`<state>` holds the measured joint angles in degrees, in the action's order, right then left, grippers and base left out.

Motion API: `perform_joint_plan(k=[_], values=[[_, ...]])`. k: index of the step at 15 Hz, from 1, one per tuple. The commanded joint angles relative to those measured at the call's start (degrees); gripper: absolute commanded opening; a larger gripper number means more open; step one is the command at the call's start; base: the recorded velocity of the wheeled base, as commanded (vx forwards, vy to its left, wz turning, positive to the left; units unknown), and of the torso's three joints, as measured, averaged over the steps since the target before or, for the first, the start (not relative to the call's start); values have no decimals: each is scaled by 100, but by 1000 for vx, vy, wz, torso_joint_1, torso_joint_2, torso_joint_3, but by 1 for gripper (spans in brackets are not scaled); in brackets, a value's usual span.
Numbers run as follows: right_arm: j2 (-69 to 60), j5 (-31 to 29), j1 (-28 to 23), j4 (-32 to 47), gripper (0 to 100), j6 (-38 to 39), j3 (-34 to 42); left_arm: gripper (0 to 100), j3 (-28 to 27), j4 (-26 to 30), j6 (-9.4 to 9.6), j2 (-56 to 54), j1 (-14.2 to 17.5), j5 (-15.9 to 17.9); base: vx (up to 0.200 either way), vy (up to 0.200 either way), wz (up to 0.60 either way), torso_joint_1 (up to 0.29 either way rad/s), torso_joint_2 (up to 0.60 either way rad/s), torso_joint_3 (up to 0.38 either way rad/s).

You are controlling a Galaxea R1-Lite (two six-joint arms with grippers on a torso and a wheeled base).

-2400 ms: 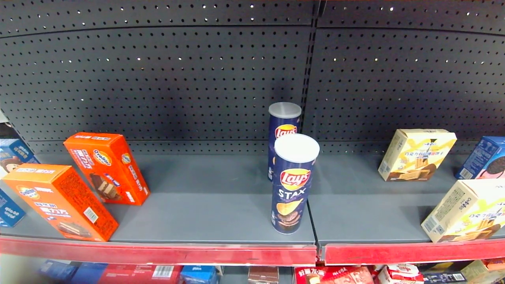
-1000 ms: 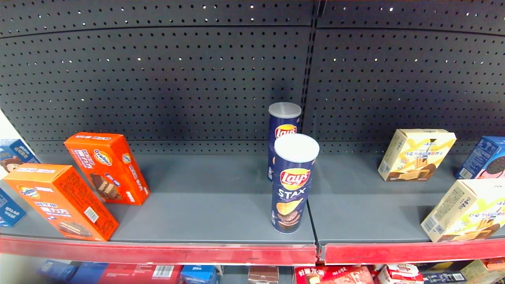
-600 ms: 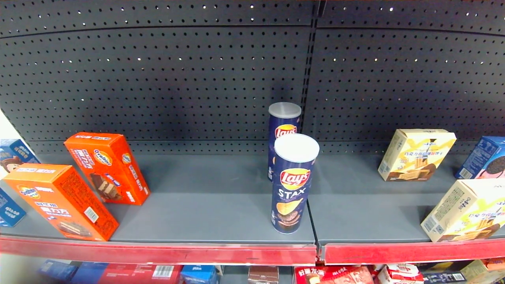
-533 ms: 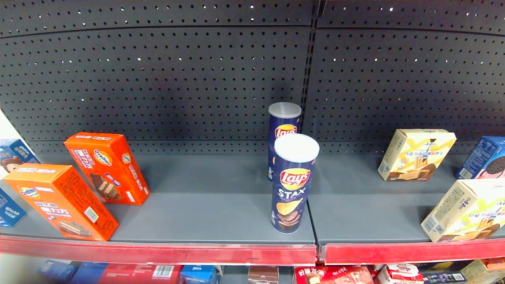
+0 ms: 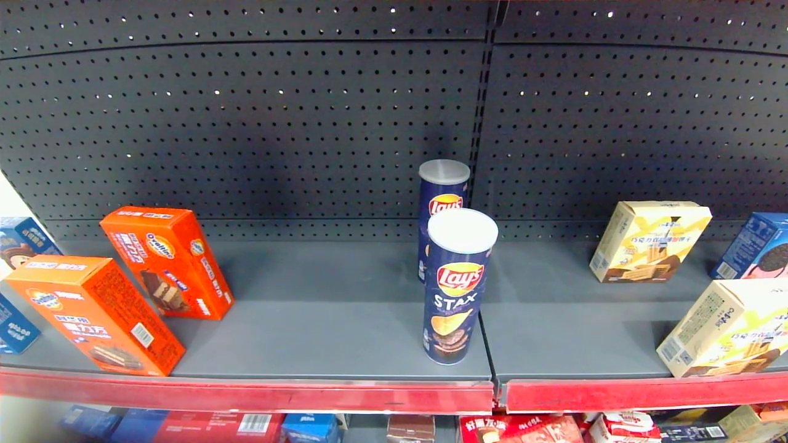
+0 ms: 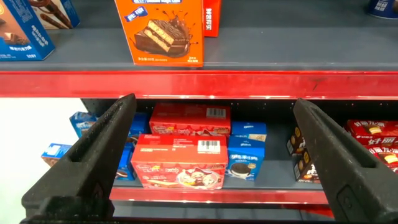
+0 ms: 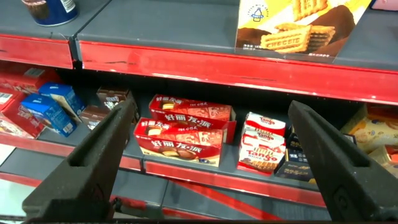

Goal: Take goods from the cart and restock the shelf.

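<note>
Dark pegboard (image 5: 246, 123) backs the grey shelf (image 5: 320, 332) you are facing, and a red rail (image 5: 246, 394) runs along its front edge. At the far left you have blue boxes (image 5: 18, 237) cut off by the frame. Next comes the front orange box (image 5: 92, 314) by the rail, with the rear orange box (image 5: 166, 261) behind it and a little to the right. Both stand upright and are turned at an angle. Well apart from them, just left of the seam between the two shelf boards, the front can (image 5: 458, 289) stands upright near the rail. The rear can (image 5: 443, 191) stands close behind it by the pegboard, its lower part hidden, so you cannot tell whether they touch. Right of the seam sit the rear cream box (image 5: 649, 240), the front cream box (image 5: 726, 326) at the rail, and a blue cookie box (image 5: 754, 246) at the frame edge. Your left gripper (image 6: 212, 102) hangs below the front orange box, released and spread wide with nothing between its fingers. It faces the red boxes (image 6: 180, 158) on the lower shelf (image 6: 217, 194), with the rail crossing above them. Your right gripper (image 7: 212, 106) is likewise spread and empty, facing red cartons (image 7: 186, 134) on that lower shelf, under the front cream box.
</note>
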<state>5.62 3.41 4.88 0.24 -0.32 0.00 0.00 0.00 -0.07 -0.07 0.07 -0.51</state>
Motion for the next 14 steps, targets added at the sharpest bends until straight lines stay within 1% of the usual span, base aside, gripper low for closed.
perform_joint_plan(k=[1,2,3,14], values=[[-35,1,-479,2,100,-3,0,100,0,0,-1,7,1,-2,0,0,0,0,0,0],[-483,1,-470,-7,100,-3,0,100,0,0,-1,7,1,-2,0,0,0,0,0,0],[-562,-7,-479,2,100,5,0,100,0,0,-1,7,1,-10,0,0,0,0,0,0],[-562,-7,-488,-7,100,5,0,100,0,0,-1,7,1,-2,0,0,0,0,0,0]])
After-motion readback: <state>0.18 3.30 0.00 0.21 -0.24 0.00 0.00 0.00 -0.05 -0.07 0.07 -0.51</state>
